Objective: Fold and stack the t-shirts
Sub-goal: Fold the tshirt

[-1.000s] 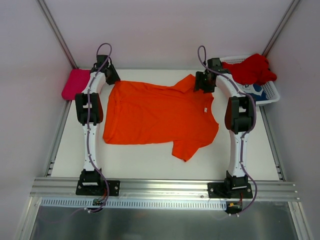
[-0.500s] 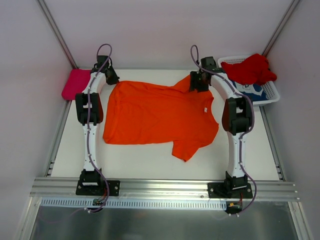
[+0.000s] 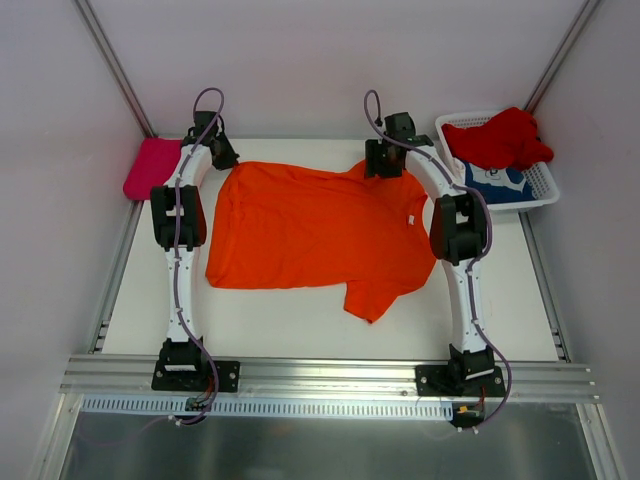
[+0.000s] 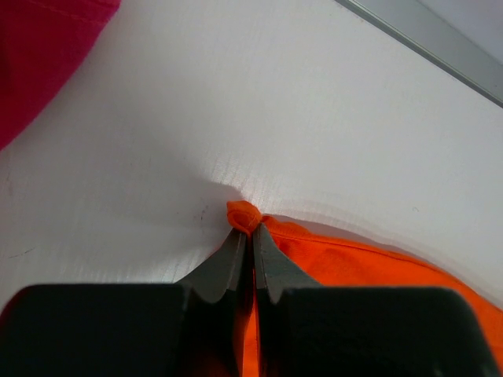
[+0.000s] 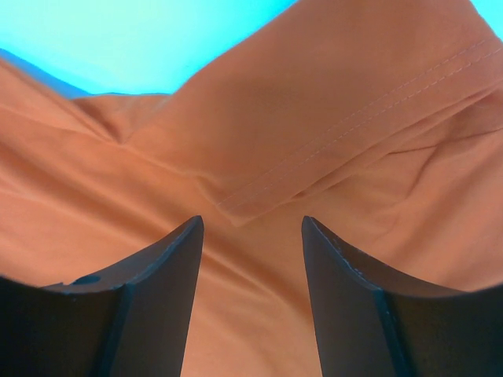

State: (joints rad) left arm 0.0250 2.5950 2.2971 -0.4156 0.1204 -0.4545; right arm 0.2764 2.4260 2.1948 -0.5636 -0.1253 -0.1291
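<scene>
White table: a broad bare band between the arm bases and the near edge of the orange t-shirt, good room there.
Shirt layout: the orange t-shirt lies spread flat between the two arms, collar toward the right arm, one sleeve pointing back at the bases, the other under the right gripper.
Left grip: the left gripper has its jaws pinched tight on the far corner of the orange t-shirt's bottom hem; a small nub of cloth pokes out past the tips, and the shirt edge runs off to its right.
Ahead of left gripper: bare table, then the metal rail along the far edge.
Left of left gripper: the magenta t-shirt, folded, apart from the pinched corner, tucked by the wall.
Right grip: fingers spread wide above the far sleeve, holding nothing; the stitched sleeve hem crosses just past the tips.
Right of right gripper: the basket, near but apart, with the red t-shirt heaped over its rim and the blue t-shirt beneath.
</scene>
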